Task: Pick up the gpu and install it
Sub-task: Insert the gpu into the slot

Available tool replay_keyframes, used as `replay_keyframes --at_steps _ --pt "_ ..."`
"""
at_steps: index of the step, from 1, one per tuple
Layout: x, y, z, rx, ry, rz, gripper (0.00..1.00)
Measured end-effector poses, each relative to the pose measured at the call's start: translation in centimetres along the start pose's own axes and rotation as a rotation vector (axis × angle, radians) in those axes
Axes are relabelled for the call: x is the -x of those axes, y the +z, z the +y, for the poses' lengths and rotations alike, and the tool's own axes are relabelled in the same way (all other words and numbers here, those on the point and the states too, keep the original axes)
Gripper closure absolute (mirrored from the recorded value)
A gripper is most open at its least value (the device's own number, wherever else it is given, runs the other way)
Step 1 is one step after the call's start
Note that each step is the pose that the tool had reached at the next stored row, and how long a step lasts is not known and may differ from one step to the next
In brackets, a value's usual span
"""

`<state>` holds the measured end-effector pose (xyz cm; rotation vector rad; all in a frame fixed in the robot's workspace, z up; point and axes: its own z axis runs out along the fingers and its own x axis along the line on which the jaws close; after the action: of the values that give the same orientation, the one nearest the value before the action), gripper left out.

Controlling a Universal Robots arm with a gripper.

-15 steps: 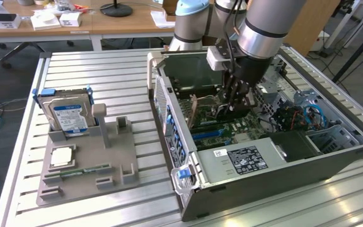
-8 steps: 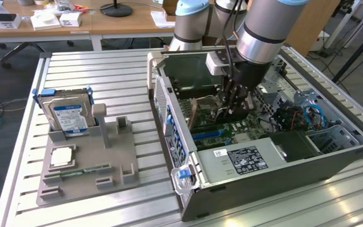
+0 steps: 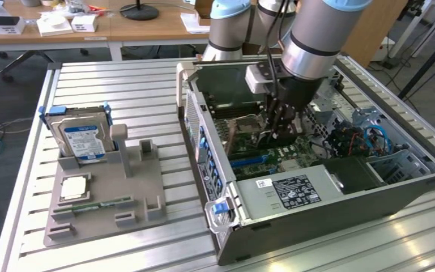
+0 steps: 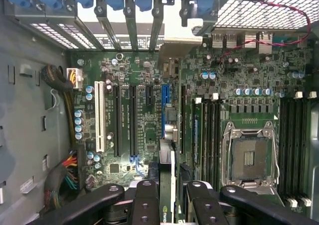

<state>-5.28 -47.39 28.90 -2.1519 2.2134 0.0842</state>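
my gripper (image 4: 172,205) is clamped on the gpu (image 4: 172,170), held on edge over the motherboard (image 4: 124,135). its long axis runs parallel to the blue slot (image 4: 166,103). in the exterior view i hang at 12 o'clock from the power supply (image 3: 285,190).

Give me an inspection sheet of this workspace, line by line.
Surface: slatted metal table, carrying an open computer case.
Job's things: gpu held edge-on over the motherboard, by the blue slot; seating cannot be told.
Clutter: grey fixture holding a hard drive and memory stick.
Grippers: tool shut on the gpu, inside the case.
Cables: blue cables in the case; coloured wire bundle beside the motherboard.
Surroundings: wooden desk with small boxes behind the table.
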Motion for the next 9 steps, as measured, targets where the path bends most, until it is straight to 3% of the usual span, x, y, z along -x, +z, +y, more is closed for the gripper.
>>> replay_keyframes --at_steps 9 --pt "-0.02 0.04 0.78 -0.0001 0.0 0.0001 0.74"
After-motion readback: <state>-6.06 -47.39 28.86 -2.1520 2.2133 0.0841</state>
